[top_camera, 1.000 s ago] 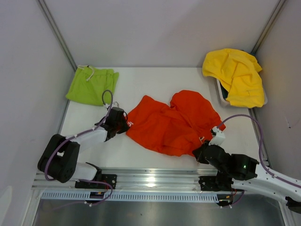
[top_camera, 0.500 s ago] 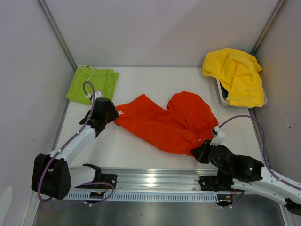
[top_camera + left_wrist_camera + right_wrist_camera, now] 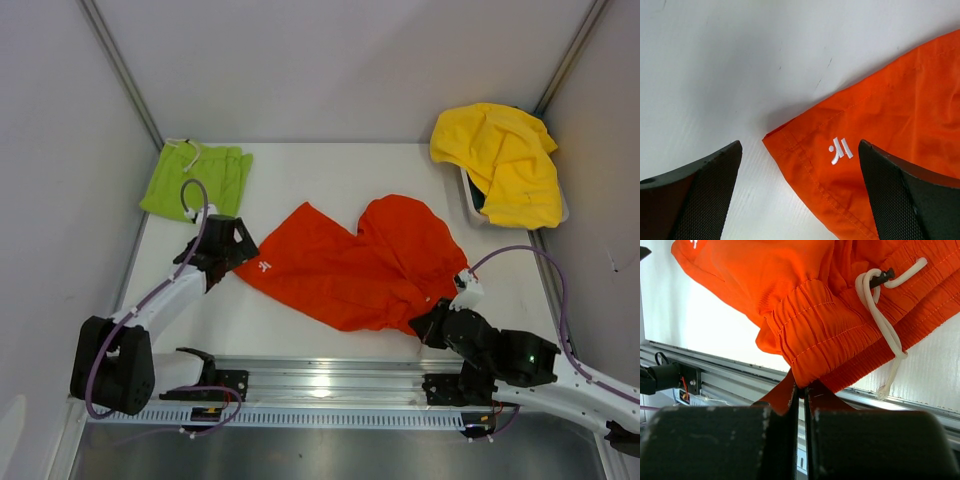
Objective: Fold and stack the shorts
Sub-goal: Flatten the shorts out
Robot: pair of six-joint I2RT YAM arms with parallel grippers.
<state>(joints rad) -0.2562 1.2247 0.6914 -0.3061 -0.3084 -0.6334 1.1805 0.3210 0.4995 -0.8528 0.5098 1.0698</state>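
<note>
Low, left claw (image 3: 797, 146) agape over orange shorts (image 3: 350, 270), right claw (image 3: 801, 390) pinching waistband (image 3: 840, 325).

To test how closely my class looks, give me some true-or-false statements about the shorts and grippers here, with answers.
1. The right gripper is shut on the waistband of the orange shorts. True.
2. The left gripper is clamped on the orange shorts. False: it is open, with a leg corner between its fingers.
3. The green shorts lie stacked on the orange shorts. False: they lie apart, at the far left corner.
4. A yellow cloth drapes over a bin at the far right. True.
</note>
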